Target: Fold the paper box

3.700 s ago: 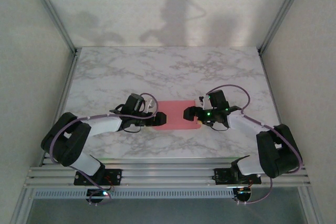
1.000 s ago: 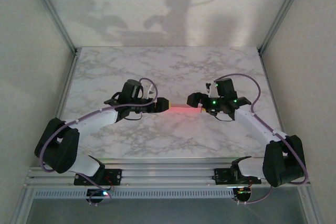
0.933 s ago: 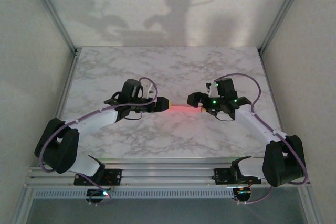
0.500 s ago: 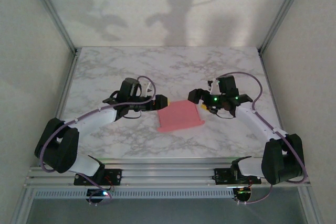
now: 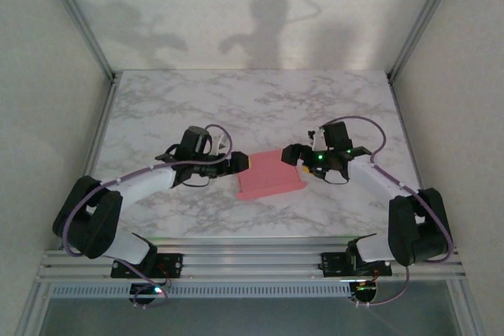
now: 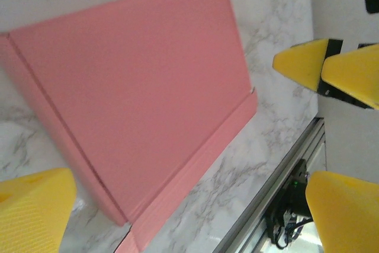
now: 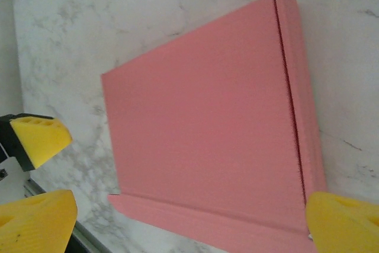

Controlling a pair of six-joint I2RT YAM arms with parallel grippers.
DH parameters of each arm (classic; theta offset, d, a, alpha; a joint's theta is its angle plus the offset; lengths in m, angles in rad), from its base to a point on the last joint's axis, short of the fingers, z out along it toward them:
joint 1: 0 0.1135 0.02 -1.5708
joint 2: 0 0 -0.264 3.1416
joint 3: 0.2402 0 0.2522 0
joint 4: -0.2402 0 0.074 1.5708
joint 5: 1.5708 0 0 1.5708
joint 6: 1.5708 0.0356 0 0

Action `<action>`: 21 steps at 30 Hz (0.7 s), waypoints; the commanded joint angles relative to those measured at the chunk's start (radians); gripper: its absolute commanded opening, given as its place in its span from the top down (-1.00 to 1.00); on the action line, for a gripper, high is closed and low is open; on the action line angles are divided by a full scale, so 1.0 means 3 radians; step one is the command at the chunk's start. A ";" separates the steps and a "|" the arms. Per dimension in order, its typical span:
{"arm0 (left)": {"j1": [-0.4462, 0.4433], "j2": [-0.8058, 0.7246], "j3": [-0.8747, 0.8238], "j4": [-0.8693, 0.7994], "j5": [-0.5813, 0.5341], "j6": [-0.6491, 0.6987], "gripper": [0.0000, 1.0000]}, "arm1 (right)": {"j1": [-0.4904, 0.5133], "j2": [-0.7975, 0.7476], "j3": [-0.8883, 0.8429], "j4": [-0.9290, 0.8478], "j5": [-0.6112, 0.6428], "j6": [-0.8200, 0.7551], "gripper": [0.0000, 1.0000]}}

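Released since a second ago: paper box point(image 5: 270, 172), then held edge-on in the air between both claws, now lies flat on the surface point(image 5: 197, 108), pink face up, no panel raised; folding judged barely begun. Near edge of box: narrow creased flap strip point(image 5: 272, 190), lying flat. Far-left corner of box: left claw point(image 5: 242, 163), fingers point(image 6: 35, 205) spread wide, gripping nothing. Far-right corner of box: right claw point(image 5: 292, 153), likewise spread and empty. Against half a second ago: both claws sit closer to the box; box itself about unmoved
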 commanded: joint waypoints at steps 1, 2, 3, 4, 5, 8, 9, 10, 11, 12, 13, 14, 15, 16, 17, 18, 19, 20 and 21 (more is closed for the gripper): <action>-0.0061 -0.0029 -0.0131 0.0260 -0.0033 -0.0268 -0.99 | -0.0014 0.0094 -0.0059 0.0315 -0.0116 -0.0374 -0.98; -0.0086 -0.0009 -0.0152 0.0299 -0.0044 -0.0322 -0.98 | -0.0013 0.0153 -0.0039 0.0324 -0.0162 -0.0461 -0.98; -0.0113 0.0006 -0.0161 0.0322 -0.0055 -0.0355 -0.99 | -0.0016 0.0204 -0.0001 0.0295 -0.0154 -0.0532 -0.98; -0.0138 0.0027 -0.0166 0.0337 -0.0073 -0.0389 -0.99 | -0.0015 0.0255 0.0045 0.0237 -0.0118 -0.0594 -0.98; -0.0159 0.0051 -0.0169 0.0353 -0.0081 -0.0416 -0.99 | -0.0017 0.0302 0.0078 0.0205 -0.0084 -0.0638 -0.98; -0.0182 0.0131 -0.0175 0.0366 -0.0092 -0.0485 -0.99 | -0.0017 0.0422 0.0143 0.0170 -0.0071 -0.0713 -0.98; -0.0182 0.0154 -0.0174 0.0349 -0.0096 -0.0496 -0.98 | -0.0014 0.0458 0.0163 0.0147 -0.0078 -0.0736 -0.98; -0.0182 0.0172 -0.0174 0.0348 -0.0101 -0.0505 -0.99 | -0.0016 0.0483 0.0185 0.0130 -0.0079 -0.0761 -0.98; -0.0182 0.0194 -0.0169 0.0327 -0.0111 -0.0505 -0.99 | -0.0016 0.0503 0.0194 0.0121 -0.0076 -0.0774 -0.98; -0.0182 0.0211 -0.0162 0.0313 -0.0118 -0.0507 -0.99 | -0.0017 0.0516 0.0202 0.0126 -0.0076 -0.0780 -0.98; -0.0182 0.0237 -0.0159 0.0319 -0.0115 -0.0513 -0.99 | -0.0013 0.0527 0.0207 0.0129 -0.0079 -0.0793 -0.98; -0.0185 0.0255 -0.0154 0.0326 -0.0103 -0.0521 -0.99 | -0.0014 0.0544 0.0208 0.0122 -0.0084 -0.0802 -0.98; -0.0185 0.0275 -0.0149 0.0332 -0.0103 -0.0527 -0.99 | -0.0017 0.0553 0.0209 0.0133 -0.0089 -0.0803 -0.98; -0.0189 0.0291 -0.0144 0.0350 -0.0097 -0.0529 -0.99 | -0.0016 0.0565 0.0209 0.0152 -0.0116 -0.0801 -0.98; -0.0190 0.0302 -0.0136 0.0374 -0.0089 -0.0537 -0.99 | -0.0015 0.0578 0.0213 0.0160 -0.0130 -0.0801 -0.98; -0.0191 0.0311 -0.0126 0.0392 -0.0077 -0.0542 -0.99 | -0.0015 0.0595 0.0218 0.0165 -0.0136 -0.0797 -0.98; -0.0200 0.0329 -0.0111 0.0404 -0.0076 -0.0544 -0.99 | -0.0016 0.0610 0.0219 0.0170 -0.0141 -0.0796 -0.98; -0.0200 0.0344 -0.0094 0.0403 -0.0074 -0.0541 -0.99 | -0.0016 0.0621 0.0223 0.0181 -0.0152 -0.0792 -0.98; -0.0202 0.0367 -0.0078 0.0409 -0.0069 -0.0540 -0.99 | -0.0016 0.0631 0.0224 0.0185 -0.0159 -0.0791 -0.98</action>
